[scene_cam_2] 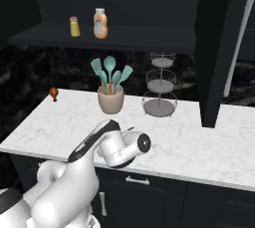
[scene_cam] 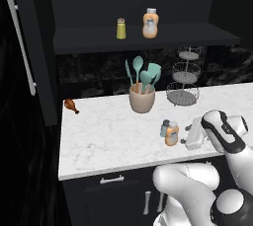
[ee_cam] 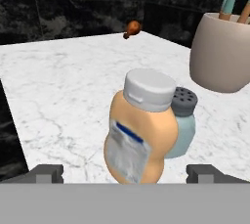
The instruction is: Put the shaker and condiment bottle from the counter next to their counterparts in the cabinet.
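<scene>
In the left base view, a drumstick (scene_cam: 71, 105) lies at the worktop's (scene_cam: 104, 136) 9 o'clock. A yellow-green shaker (scene_cam: 121, 28) and an orange bottle (scene_cam: 150, 23) stand side by side on the cabinet shelf (scene_cam: 89, 40). A utensil crock (scene_cam: 142, 98) stands at 12 o'clock with a wire tiered stand (scene_cam: 184, 79) to its right. At 4 o'clock the blue-grey shaker (scene_cam: 164, 128) touches the condiment bottle (scene_cam: 172, 133). The tool (ee_cam: 124, 173) is level with that bottle, its tips wide apart to either side, holding nothing.
</scene>
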Controlling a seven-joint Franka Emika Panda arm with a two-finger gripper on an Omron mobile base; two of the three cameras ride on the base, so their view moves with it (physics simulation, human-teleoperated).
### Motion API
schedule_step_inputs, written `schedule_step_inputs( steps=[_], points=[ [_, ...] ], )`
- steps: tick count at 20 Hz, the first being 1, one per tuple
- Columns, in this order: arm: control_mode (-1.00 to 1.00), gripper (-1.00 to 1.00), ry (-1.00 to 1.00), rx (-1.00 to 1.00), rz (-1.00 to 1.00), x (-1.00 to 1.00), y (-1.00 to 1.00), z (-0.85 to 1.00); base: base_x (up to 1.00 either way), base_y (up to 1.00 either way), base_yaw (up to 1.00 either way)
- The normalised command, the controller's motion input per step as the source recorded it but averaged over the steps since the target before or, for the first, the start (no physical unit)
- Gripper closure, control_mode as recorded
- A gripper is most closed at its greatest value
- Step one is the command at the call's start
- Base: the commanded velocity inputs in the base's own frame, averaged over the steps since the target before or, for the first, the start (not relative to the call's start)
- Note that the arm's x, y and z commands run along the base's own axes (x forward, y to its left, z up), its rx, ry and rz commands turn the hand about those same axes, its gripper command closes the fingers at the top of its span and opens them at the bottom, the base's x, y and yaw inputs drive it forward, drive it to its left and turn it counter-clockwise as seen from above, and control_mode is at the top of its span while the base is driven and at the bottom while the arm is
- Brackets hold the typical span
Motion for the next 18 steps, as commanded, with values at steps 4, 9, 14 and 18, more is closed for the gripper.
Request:
schedule_step_inputs(
  steps=[4, 9, 14, 18],
  points=[
    [-1.00, -1.00, 0.00, 0.05, 0.00, 0.14, 0.00, -0.11, 0.00, 0.00, 0.00],
    [-1.00, -1.00, 0.00, 0.04, 0.00, 0.09, 0.00, -0.11, 0.00, 0.00, 0.00],
    [-1.00, -1.00, 0.00, 0.03, 0.00, 0.13, 0.00, -0.11, 0.00, 0.00, 0.00],
    [-1.00, -1.00, 0.00, 0.04, 0.00, 0.08, 0.00, -0.07, 0.00, 0.00, 0.00]
  ],
)
